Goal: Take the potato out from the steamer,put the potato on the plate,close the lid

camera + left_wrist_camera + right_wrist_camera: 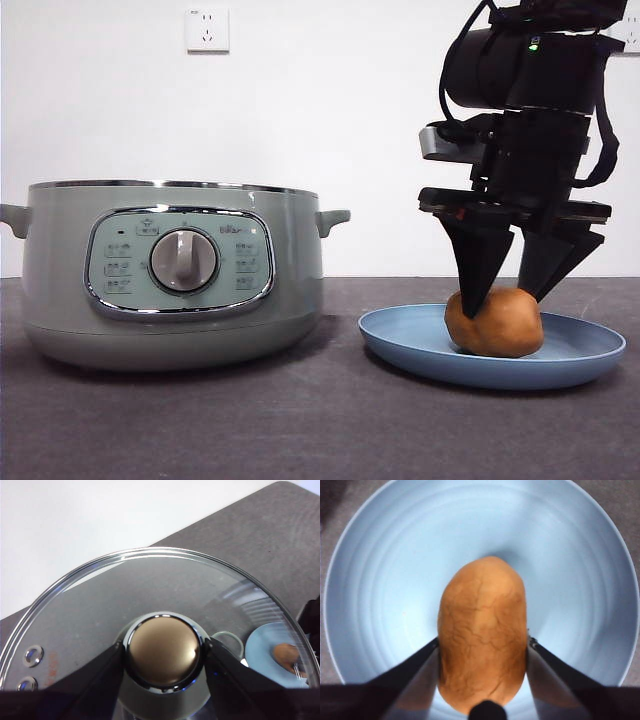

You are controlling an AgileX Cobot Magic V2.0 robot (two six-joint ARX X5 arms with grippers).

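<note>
The potato, orange-brown, rests on the light-blue plate at the right of the table. My right gripper comes down from above with a jaw pressed to each side of it. The sage-green steamer stands at the left with no lid on it. In the left wrist view my left gripper is shut on the knob of the glass lid, held up out of the front view. Through the glass the plate and the potato show small.
The tabletop is dark grey, backed by a white wall with a socket. A gap of bare table separates the steamer from the plate.
</note>
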